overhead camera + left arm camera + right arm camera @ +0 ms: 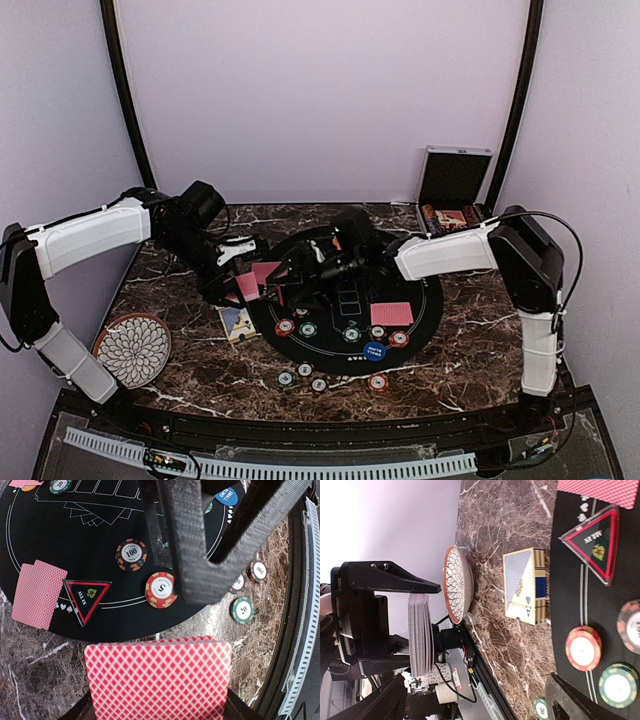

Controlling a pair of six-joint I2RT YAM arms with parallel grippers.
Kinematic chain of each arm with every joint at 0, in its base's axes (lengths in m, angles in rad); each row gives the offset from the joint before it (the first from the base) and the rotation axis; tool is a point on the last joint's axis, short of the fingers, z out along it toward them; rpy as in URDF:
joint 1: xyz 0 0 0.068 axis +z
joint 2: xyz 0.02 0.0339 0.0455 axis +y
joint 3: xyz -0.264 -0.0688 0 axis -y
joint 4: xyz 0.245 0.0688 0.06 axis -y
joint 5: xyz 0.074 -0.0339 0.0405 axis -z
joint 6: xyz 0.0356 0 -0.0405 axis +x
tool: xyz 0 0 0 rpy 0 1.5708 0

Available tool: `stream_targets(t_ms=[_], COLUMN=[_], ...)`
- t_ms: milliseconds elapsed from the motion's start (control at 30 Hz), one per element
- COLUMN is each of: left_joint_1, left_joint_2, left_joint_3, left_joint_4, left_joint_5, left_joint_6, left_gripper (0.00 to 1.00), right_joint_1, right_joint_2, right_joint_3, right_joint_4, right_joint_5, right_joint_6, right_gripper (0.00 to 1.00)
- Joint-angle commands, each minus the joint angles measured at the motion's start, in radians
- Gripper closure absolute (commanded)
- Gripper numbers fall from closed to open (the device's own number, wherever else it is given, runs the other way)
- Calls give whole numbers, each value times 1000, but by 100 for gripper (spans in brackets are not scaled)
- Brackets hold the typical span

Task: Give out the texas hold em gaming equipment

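My left gripper (pixel 422 630) squeezes the red card deck (pixel 157 680) beside the black mat (pixel 100 530); my right gripper (pixel 477 680) is spread wide. Cards seem thin, slippy: grab an edge.

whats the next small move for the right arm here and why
Probably ease the right gripper forward to the deck of red-backed cards and pinch its outermost card. Its jaws stand open and empty, facing the deck, which the left gripper clamps in the air, so a card looks ready to be drawn.
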Motion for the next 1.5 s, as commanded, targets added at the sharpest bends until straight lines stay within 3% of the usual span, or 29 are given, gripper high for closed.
stream_targets(t_ms=[0,1000,1467], left_joint_1=[5,5,5], left_joint_2=[-48,-36,-42], left_joint_3=[21,34,34], left_joint_4=[-12,-15,-20], left_joint_5=[24,31,30], left_joint_6=[10,9,6], left_gripper=[100,100,100], right_joint_1=[18,87,55], right_joint_2=[32,264,293], right_joint_3=[52,299,256], right_joint_4=[154,232,245], right_joint_5=[-52,-139,-144], right_joint_6=[87,202,224], right_gripper=[3,12,23])
